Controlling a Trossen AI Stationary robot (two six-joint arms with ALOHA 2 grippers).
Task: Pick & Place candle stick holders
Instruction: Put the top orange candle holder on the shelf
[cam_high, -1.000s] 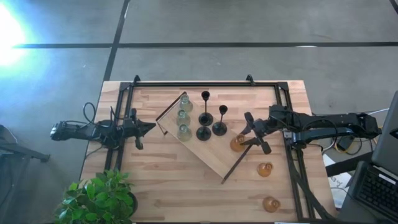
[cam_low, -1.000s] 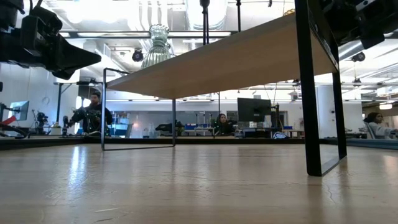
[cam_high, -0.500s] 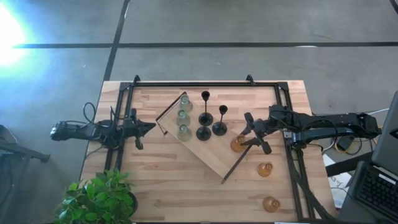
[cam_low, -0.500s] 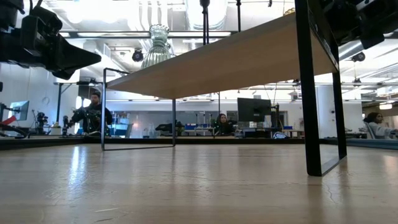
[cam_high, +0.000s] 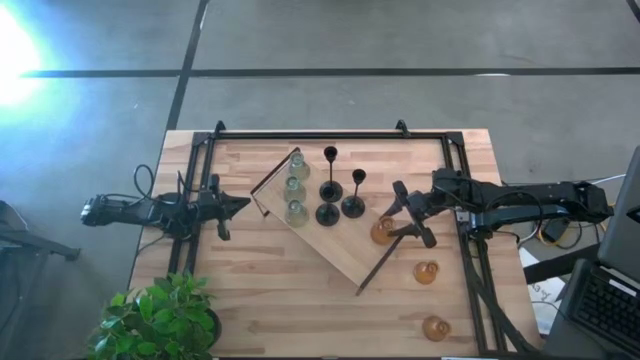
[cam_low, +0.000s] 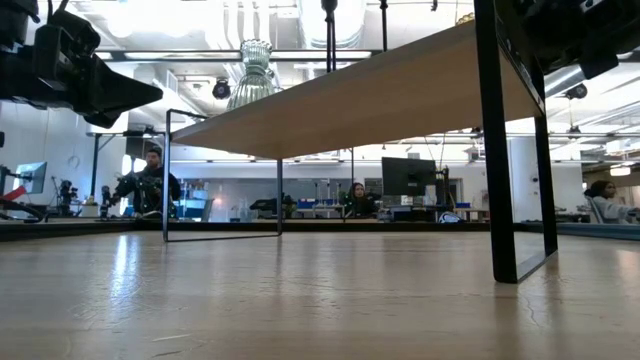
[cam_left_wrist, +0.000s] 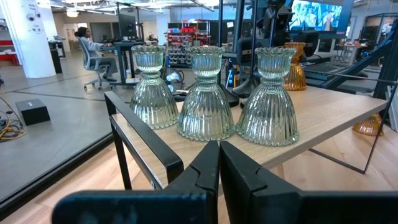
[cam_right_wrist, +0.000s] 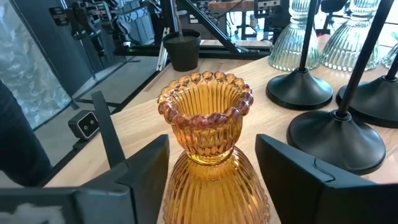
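A wooden board (cam_high: 335, 250) on black legs lies slantwise mid-table. On it stand three pale green glass holders (cam_high: 294, 186), three black holders (cam_high: 338, 192) and one amber holder (cam_high: 383, 231) at the board's right end. Two more amber holders (cam_high: 427, 271) (cam_high: 436, 327) stand on the table at the right. My right gripper (cam_high: 408, 218) is open, its fingers on either side of the amber holder (cam_right_wrist: 208, 140) on the board; whether they touch it, I cannot tell. My left gripper (cam_high: 238, 205) is shut and empty, left of the board, pointing at the green holders (cam_left_wrist: 206, 93).
A black rail frame (cam_high: 310, 134) runs round the table's far, left and right sides. A potted plant (cam_high: 160, 318) stands at the near left corner. The board's black leg (cam_low: 500, 150) stands on the table. People sit at desks in the room behind (cam_low: 150, 180).
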